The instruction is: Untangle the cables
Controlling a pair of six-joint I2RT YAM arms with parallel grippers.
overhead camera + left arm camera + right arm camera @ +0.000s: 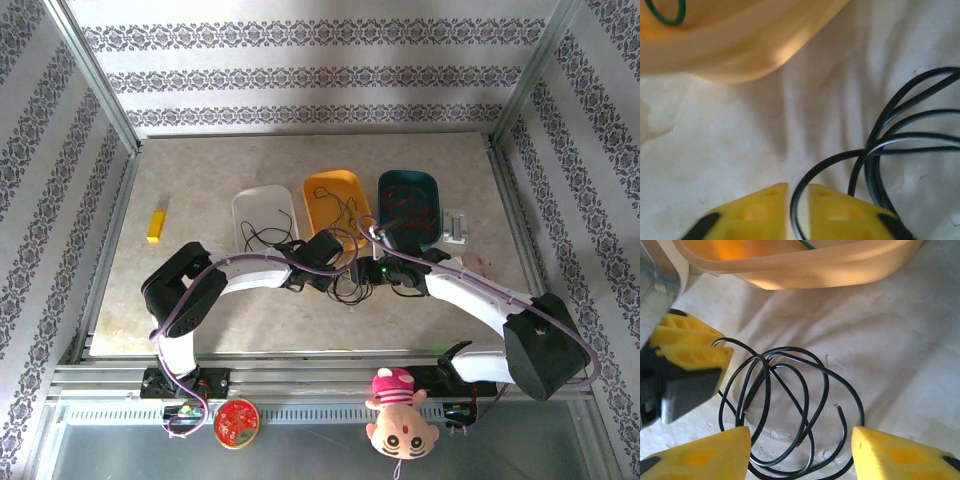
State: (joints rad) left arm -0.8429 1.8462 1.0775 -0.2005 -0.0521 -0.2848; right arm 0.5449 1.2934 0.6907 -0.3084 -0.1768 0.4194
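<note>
- While I watch the left wrist feed, the left gripper [797,212] has its yellow fingers [757,212] pressed almost together. They pinch one strand of the black cable [875,150], which runs up through the slim gap between them.
- From that pinch the strand arcs right and joins several other black loops lying on the table [715,150], just right of the fingers.
- On the right wrist feed I see the right gripper [800,455] with its fingers spread wide and touching nothing. The coil of black cable lies flat on the table between them and just ahead, with a bare cut end close to the right-hand finger.
- At the left edge of that same feed sits the left gripper, and the coil's outer strand reaches its fingertip.
- Just beyond both grippers stands the yellow tray [815,265], with a green cable [665,15] inside it.
- From the top camera, both grippers meet mid-table on the near side of the trays, with the black cable in a loose heap between them.
- Farther back, the white tray [240,205] on the left holds a dark wire [265,237]. The teal tray [408,174] on the right holds red cables [408,208].
- Far left, well apart from everything else, lies a yellow block [157,225].
</note>
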